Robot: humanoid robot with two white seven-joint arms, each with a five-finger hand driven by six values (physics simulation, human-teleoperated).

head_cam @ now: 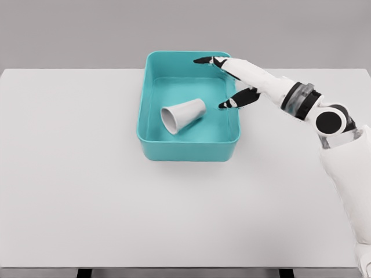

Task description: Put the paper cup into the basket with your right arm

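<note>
A white paper cup [184, 115] lies on its side inside the teal basket [188, 150], its open mouth facing the lower left. My right hand [219, 83] hovers over the basket's right half, above and to the right of the cup. Its fingers [204, 59] are spread and hold nothing. The cup and the hand are apart. My right arm [336, 133] comes in from the right edge.
The basket stands on a white table [69, 174], toward its far middle. A grey wall rises behind the table. The table's front edge runs along the bottom of the view.
</note>
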